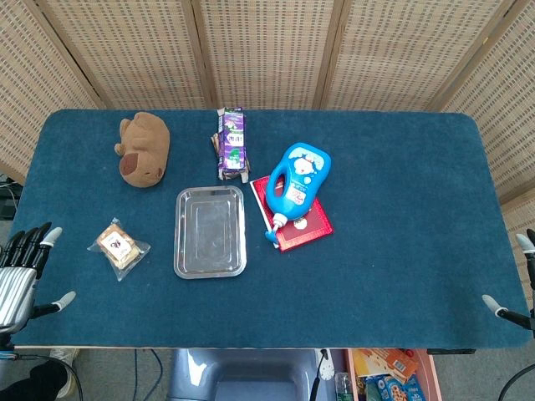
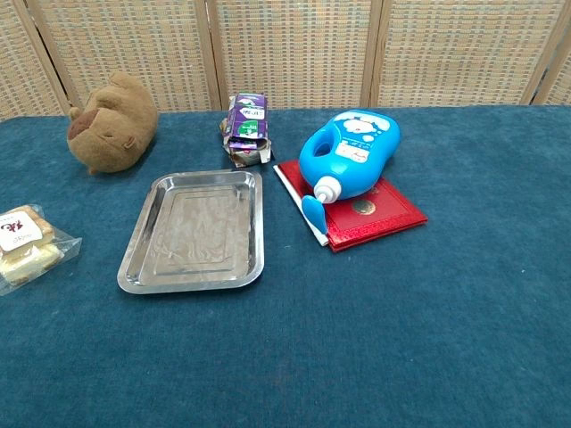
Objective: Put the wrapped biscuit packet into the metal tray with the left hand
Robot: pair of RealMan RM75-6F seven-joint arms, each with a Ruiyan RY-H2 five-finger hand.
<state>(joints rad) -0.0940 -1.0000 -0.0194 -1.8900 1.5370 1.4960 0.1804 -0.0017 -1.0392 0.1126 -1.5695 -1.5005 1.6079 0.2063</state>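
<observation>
left hand (image 1: 21, 271): at the counter's near-left corner, fingers spread, holding nothing
right hand (image 1: 520, 288): mostly out of frame, holding nothing
counter (image 1: 401, 209): blue cloth, wicker screens (image 1: 267, 50) behind

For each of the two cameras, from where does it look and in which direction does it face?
Head view: high above the near table edge, facing steeply down on the whole blue table; the left hand shows at the left edge and fingertips of the right hand at the right edge.
Chest view: lower, facing forward across the table toward the wicker screen; no part of the robot shows.
Shared: biscuit packet, metal tray, plush toy, blue bottle.
</observation>
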